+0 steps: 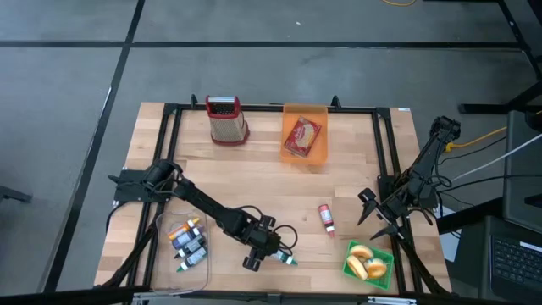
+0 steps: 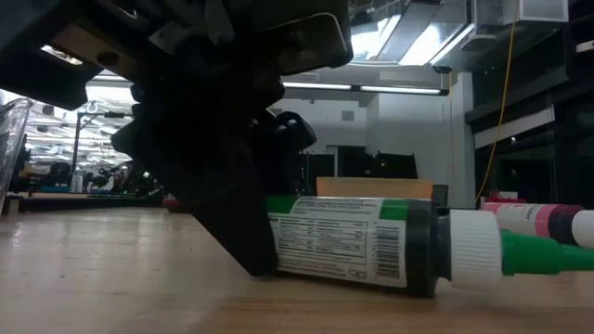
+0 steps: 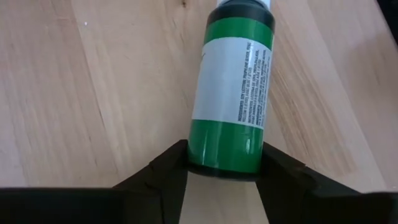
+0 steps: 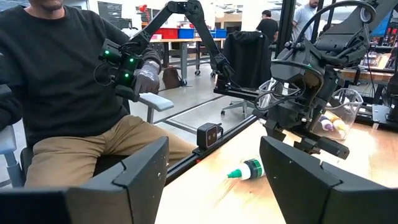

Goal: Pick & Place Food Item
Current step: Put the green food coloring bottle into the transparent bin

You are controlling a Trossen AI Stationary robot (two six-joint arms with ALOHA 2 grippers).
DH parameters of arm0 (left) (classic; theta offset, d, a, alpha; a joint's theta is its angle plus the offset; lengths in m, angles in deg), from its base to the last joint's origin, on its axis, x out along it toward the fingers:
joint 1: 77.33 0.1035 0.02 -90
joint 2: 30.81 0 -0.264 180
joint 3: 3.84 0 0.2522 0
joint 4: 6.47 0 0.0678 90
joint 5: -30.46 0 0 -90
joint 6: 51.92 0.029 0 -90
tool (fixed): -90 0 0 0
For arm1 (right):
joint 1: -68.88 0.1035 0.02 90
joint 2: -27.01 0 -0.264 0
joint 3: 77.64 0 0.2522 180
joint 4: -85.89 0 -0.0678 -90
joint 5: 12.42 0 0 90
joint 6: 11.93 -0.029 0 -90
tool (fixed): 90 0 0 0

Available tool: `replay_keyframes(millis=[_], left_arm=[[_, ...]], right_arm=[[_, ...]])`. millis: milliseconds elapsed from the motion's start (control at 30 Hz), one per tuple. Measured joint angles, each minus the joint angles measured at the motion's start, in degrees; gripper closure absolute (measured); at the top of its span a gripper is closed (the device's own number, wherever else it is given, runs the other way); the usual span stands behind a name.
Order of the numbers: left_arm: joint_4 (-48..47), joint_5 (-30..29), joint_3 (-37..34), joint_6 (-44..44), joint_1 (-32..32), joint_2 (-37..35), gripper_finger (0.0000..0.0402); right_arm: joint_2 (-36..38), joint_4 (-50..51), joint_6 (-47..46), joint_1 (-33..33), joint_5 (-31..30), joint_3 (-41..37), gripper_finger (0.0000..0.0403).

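A green bottle (image 1: 285,257) with a white label, white cap and green nozzle lies on its side on the wooden table near the front edge; the low view shows it full length (image 2: 353,243). My left gripper (image 1: 269,251) is down at its base end, shut on it, and fills the left of the low view (image 2: 232,213). In the left wrist view (image 3: 225,167) the bottle (image 3: 233,81) runs away from the fingers. At the table's right edge my right gripper (image 1: 374,217) hangs open with nothing in it, as its own view (image 4: 211,180) shows. My left gripper pinches the bottle's base end (image 3: 224,152) between its two fingers (image 3: 168,171), one on each side of the round body. The fingers slant down from the table's left and reach steeply down across the bottle's sides. The bottle rests on its side on the table.
A white-capped pink bottle (image 1: 326,218) lies right of centre. A green tray (image 1: 349,269) with bread sits front right, and a clear bin (image 1: 166,222) of bottles front left. A red grater (image 1: 226,120) and an orange container (image 1: 303,135) stand at the back. A person (image 4: 68,81) sits beyond the table.
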Motion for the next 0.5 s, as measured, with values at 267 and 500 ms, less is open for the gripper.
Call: replay_keyframes(millis=[267, 500], left_arm=[[-1.01, -0.20, 0.84, -0.26, -0.38, -0.46, 0.0259], [-7.26, -5.89, 1.20, -2.00, -2.69, -7.06, 0.0259]], right_arm=[[0.00, 0.00, -0.02, -0.01, 0.00, 0.00, 0.0147], [-0.02, 0.02, -0.11, 0.00, 0.00, 0.00, 0.0147]])
